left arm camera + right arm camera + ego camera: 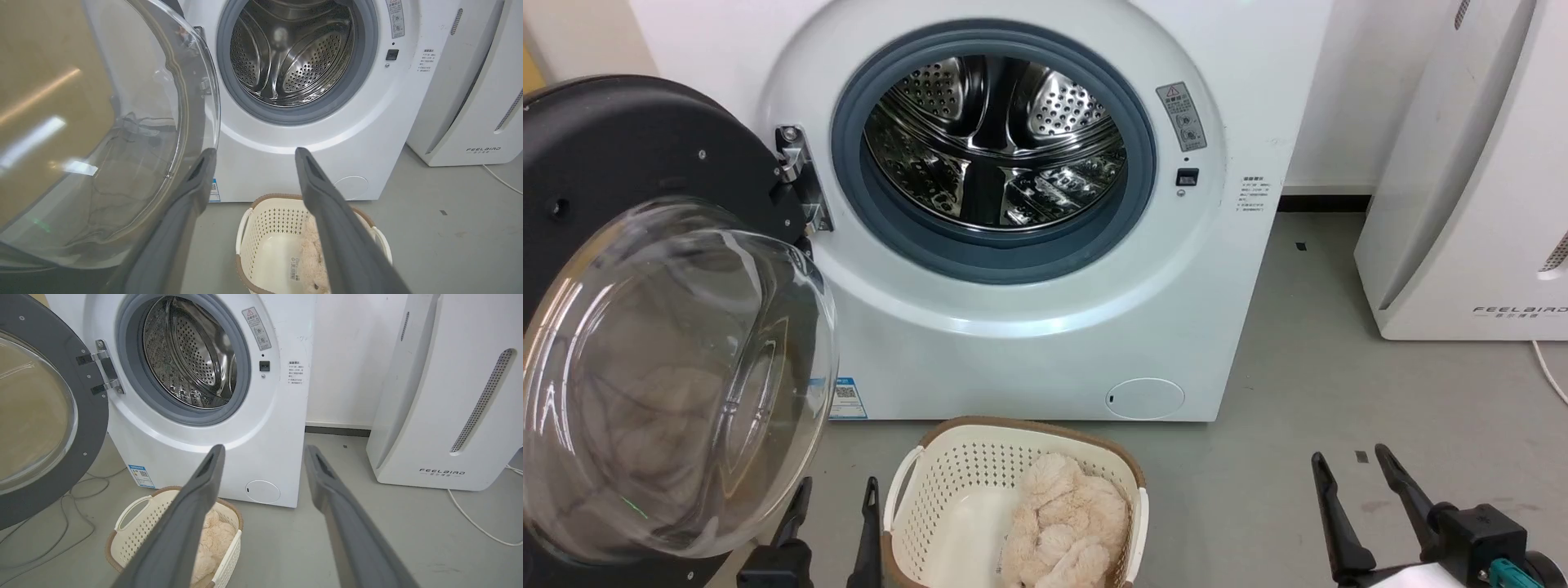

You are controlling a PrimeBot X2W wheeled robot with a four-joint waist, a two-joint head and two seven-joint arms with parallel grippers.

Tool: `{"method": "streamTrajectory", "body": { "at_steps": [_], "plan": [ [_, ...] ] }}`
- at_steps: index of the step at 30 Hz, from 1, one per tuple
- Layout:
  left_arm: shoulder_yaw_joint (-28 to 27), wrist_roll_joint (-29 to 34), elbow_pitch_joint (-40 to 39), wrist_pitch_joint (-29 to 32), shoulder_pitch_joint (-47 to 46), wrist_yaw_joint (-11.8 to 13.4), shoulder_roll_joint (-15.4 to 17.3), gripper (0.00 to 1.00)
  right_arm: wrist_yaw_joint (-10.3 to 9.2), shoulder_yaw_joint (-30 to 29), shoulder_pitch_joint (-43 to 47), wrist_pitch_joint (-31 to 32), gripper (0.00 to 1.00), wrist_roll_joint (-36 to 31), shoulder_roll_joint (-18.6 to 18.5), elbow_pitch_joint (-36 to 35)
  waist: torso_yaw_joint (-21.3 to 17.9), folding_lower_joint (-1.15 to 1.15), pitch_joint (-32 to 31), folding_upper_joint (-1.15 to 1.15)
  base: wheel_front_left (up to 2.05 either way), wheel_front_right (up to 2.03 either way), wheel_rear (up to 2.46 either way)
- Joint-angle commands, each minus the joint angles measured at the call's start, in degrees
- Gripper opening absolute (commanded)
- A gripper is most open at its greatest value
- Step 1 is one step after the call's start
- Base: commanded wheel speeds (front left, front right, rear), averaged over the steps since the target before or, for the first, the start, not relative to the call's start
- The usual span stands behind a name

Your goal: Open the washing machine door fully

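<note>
left gripper [838, 490]: fingers spread wide, nothing between them. Parked low, tips pointing at the machine.
right gripper [1349, 456]: also wide and empty, well off to the right over bare floor [1298, 367] (out of the door's swing, which I'd guess is why it sits there).
washing machine door [662, 343]: hanging open just left of my left gripper, inner black rim and glass bowl facing me. In the left wrist view the bowl's edge runs right beside my left finger [192, 192]; can't tell whether it touches.
hinge [796, 175]: ahead and left of the left gripper, exposed, carrying the door on the machine's left side.
washing machine [1029, 343]: straight ahead of the left gripper, mouth fully uncovered, steel drum [996, 139] and grey gasket [848, 122] in plain sight.
basket [964, 478]: on the floor just right of the left gripper, in front of the machine, with something beige and fluffy [1062, 523] inside. Placed for loading, I'd judge; it's clear of the door.
FEELBIRD appliance [1462, 204]: ahead and right of the right gripper, not involved.
progress: door looks swung well past halfway, likely at or near its stop. If any travel is left, a nudge leftward on the rim from the left gripper should finish it.
risk: pushing on the glass bowl, not the rim; it's curved and the finger could slide.
</note>
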State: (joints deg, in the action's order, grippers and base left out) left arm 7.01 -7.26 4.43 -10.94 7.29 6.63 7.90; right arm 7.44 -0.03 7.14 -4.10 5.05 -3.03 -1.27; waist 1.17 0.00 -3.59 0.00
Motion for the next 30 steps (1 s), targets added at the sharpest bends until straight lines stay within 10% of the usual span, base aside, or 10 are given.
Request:
{"method": "streamTrajectory", "body": {
  "at_steps": [1,4,5,30],
  "plan": [
    [-0.07,-0.3,0.11,0.09,-0.21,0.31,0.2,1.0,0.05,0.15,0.88,0.06,1.0,0.16,0.15,-0.48,0.05,0.0,0.02,0.0,0.0,0.0,0.0],
    [-0.04,-0.61,0.11,0.39,-0.02,0.33,0.29,1.0,0.05,0.41,1.05,0.0,1.0,0.63,0.15,-0.66,0.14,0.0,0.03,0.0,0.0,0.0,0.0],
    [-0.02,-0.42,-0.02,0.34,0.01,0.25,0.06,0.0,0.0,0.37,0.05,0.0,0.0,0.46,0.0,-0.34,0.12,0.0,0.04,0.0,0.0,0.0,0.0],
    [-1.28,0.98,-0.81,2.24,-1.3,-0.99,-0.9,0.0,0.01,0.29,-1.33,0.74,0.0,-0.55,0.03,-0.02,-0.12,0.0,0.68,0.0,0.0,0.0,0.0]
  ]
}}
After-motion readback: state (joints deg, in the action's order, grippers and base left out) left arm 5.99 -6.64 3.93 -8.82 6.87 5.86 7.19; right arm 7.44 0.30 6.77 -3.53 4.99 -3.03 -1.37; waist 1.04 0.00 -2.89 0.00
